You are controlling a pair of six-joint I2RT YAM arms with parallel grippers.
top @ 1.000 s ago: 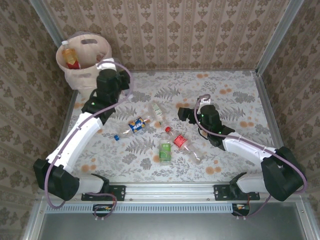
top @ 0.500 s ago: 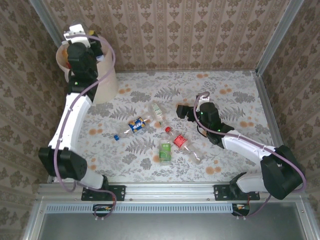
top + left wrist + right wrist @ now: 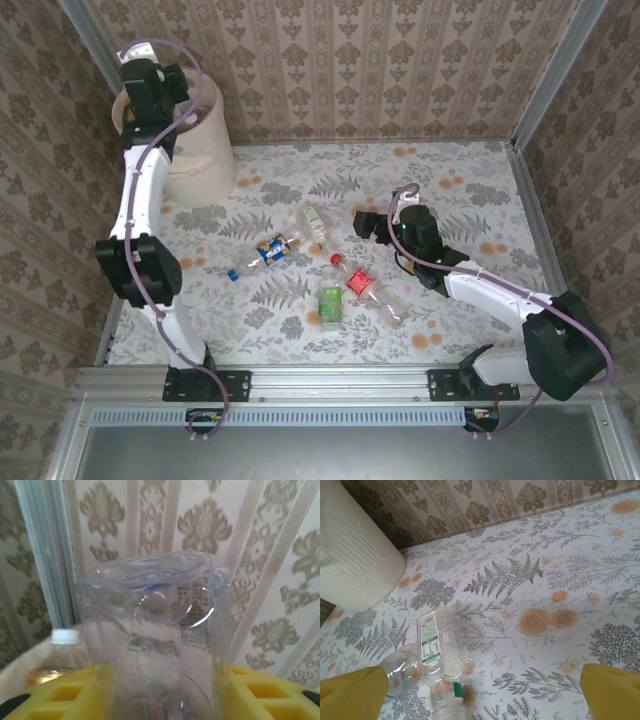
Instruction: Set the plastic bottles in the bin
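Bottles lie scattered at the middle of the flowered table (image 3: 450, 200): a blue-labelled bottle (image 3: 272, 250), a white-labelled bottle (image 3: 315, 223) just beyond it, a red-labelled bottle (image 3: 362, 283) and a green-labelled bottle (image 3: 331, 300) nearer the arm bases. None of the four is touched by either arm. The bin (image 3: 200, 150) stands upright in the far left corner of the table, well apart from them.

The left arm (image 3: 138, 190) reaches up along the left edge, its wrist above the bin's far rim. In the left wrist view the left gripper (image 3: 160, 700) pinches a clear bottle (image 3: 155, 630) between its yellow fingers (image 3: 260, 695), the bottle's base pointing away toward the patterned wall (image 3: 280, 555). Low at the left of that view a white-capped bottle (image 3: 60, 650) sits in front of a pale edge that looks like the bin's rim.

The right gripper (image 3: 365, 225) hangs low over the table just right of the white-labelled bottle, its fingers (image 3: 350, 695) spread wide and closed on nothing. Its wrist view shows that bottle lying on its side ahead, toward the left finger, with the bin's ribbed wall beyond
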